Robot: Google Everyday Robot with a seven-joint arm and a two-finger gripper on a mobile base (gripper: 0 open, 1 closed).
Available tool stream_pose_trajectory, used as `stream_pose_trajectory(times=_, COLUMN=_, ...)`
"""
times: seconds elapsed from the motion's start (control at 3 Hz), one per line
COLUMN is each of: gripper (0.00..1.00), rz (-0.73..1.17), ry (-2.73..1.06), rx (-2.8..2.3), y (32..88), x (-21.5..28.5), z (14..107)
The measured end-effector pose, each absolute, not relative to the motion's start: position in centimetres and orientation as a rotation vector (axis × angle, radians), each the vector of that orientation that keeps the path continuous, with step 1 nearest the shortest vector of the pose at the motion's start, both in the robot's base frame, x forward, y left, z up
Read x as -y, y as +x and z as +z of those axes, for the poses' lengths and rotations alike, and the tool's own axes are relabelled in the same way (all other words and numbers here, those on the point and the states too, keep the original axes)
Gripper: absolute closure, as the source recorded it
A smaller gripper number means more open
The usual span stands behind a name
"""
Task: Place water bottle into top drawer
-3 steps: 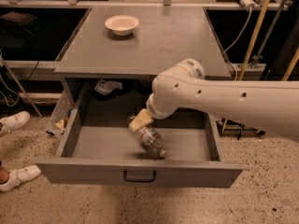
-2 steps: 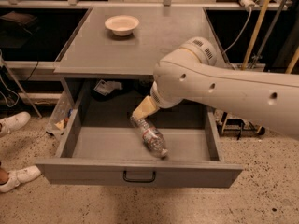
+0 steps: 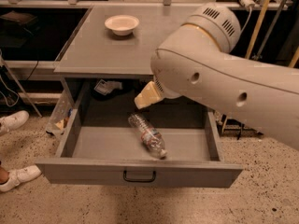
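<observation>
The water bottle [image 3: 147, 135] lies on its side on the floor of the open top drawer [image 3: 140, 170], near the middle, with its white cap toward the front right. It is clear and crinkled, with a red-and-blue label band. The drawer is pulled out fully and its black wire handle [image 3: 139, 176] sits at the centre of the front panel. My gripper [image 3: 147, 96] hangs above the back of the drawer, up and a little behind the bottle, clear of it. My bulky white arm [image 3: 224, 78] fills the right of the view and hides the drawer's right rear.
A white bowl [image 3: 122, 24] stands on the grey cabinet top [image 3: 107, 50] at the back left. A crumpled wrapper [image 3: 107, 87] lies in the recess behind the drawer. A person's white shoes [image 3: 13, 121] are on the floor at left. Cables and poles stand at the right.
My gripper has risen up and back from the bottle. The bottle lies free on the drawer floor. The arm has come nearer to the camera.
</observation>
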State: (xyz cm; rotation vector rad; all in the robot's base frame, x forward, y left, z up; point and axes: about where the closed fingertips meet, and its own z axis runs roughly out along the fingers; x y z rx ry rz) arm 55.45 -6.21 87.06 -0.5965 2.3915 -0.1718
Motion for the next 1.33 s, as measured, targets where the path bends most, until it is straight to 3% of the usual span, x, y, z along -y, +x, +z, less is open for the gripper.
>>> stream_pose_trajectory(times=0.33, gripper=0.0, rz=-0.172, ry=-0.597, rx=-2.392, y=55.5, x=6.2, z=87.0)
stream_pose_trajectory(times=1.0, gripper=0.0, rz=-0.261, ry=-0.417, rx=-2.332, y=52.8, x=12.7, z=96.8)
stream_pose_trajectory(times=1.33, gripper=0.0, rz=-0.262, ry=-0.406, rx=-2.325, y=52.6, x=12.7, z=97.9)
